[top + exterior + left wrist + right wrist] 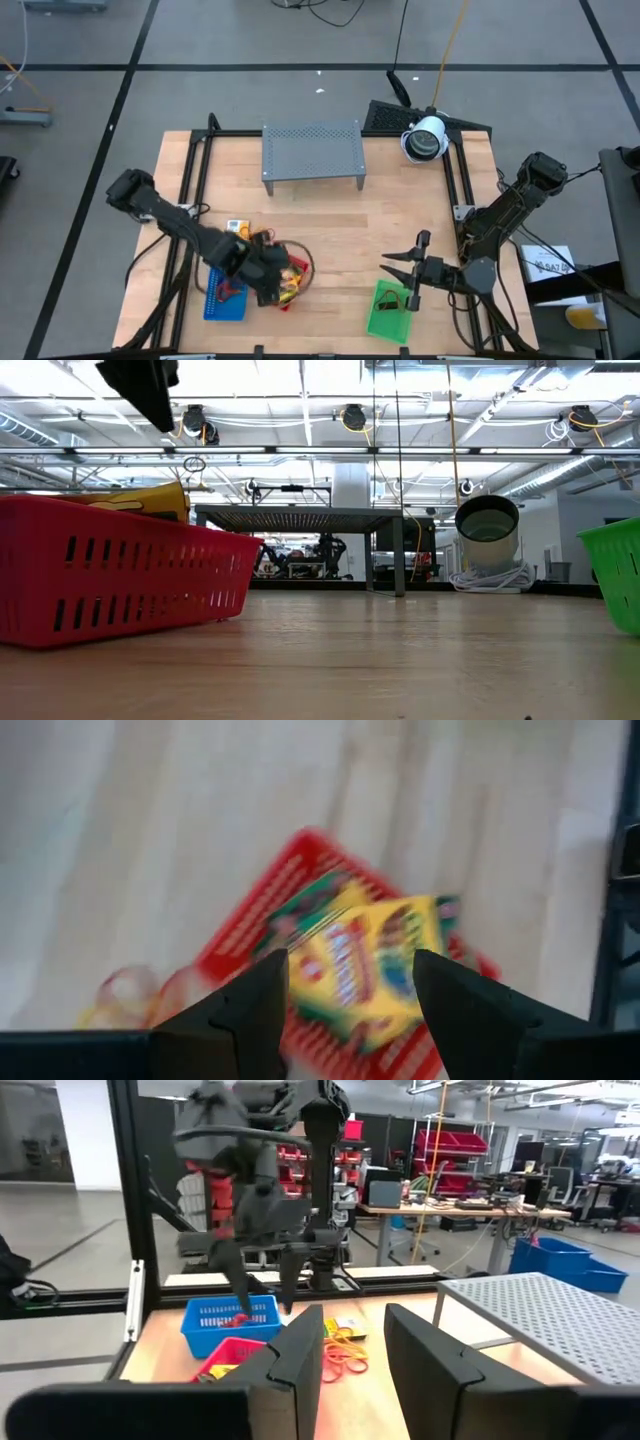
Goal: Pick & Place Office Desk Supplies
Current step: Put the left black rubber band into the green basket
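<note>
Several yellow packets (365, 965) lie in the red tray (255, 915); one sticks up above its rim (150, 500). My left gripper (350, 965) hangs open above this tray, nothing between its fingers, as the right wrist view also shows (262, 1295). Another yellow packet (237, 228) lies flat on the table beyond the blue tray (225, 298). Orange and red rubber bands (340, 1350) lie on the table beside the red tray. My right gripper (400, 280) is held level and open above the green tray (388, 312), pointing toward the table's left, and is empty.
A grey perforated rack (312, 152) stands at the far middle of the table, and a white cylindrical device (426, 140) at the far right. Black frame rails (190, 180) run along the table's left and right sides. Bare wood lies between the rack and the trays.
</note>
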You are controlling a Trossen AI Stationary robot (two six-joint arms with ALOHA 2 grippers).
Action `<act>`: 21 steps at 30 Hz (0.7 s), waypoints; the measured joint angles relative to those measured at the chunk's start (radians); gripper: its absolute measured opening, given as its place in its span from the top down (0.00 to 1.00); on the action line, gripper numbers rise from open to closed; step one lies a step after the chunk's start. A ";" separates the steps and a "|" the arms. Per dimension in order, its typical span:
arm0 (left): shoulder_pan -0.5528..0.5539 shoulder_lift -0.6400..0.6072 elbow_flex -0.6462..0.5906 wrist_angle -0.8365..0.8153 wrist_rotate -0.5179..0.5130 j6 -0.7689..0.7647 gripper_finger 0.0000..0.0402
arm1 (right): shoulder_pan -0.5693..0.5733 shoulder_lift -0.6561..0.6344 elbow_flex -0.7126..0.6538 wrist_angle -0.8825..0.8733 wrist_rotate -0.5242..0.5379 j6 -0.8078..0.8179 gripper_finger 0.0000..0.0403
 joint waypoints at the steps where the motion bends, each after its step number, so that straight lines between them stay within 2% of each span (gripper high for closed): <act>1: 0.011 -0.021 -0.003 -0.021 0.002 -0.010 0.44 | -0.002 0.000 0.000 -0.009 0.000 0.000 0.75; 4: 0.022 -0.105 -0.012 -0.056 0.008 -0.006 0.44 | -0.003 0.000 0.000 -0.044 0.006 0.000 0.75; 7: 0.020 -0.173 -0.015 -0.066 0.001 0.027 0.44 | -0.002 0.000 0.000 -0.068 0.062 0.000 0.75; 11: 0.017 -0.225 -0.016 -0.128 -0.059 -0.032 0.44 | -0.002 0.000 0.000 -0.094 0.128 -0.001 0.75; 18: 0.017 -0.239 -0.017 -0.333 -0.087 -0.178 0.44 | 0.000 0.000 0.000 -0.111 0.128 0.007 0.75; 21: 0.017 -0.239 -0.017 -0.355 -0.088 -0.189 0.44 | 0.011 0.000 0.000 -0.110 0.128 0.009 0.75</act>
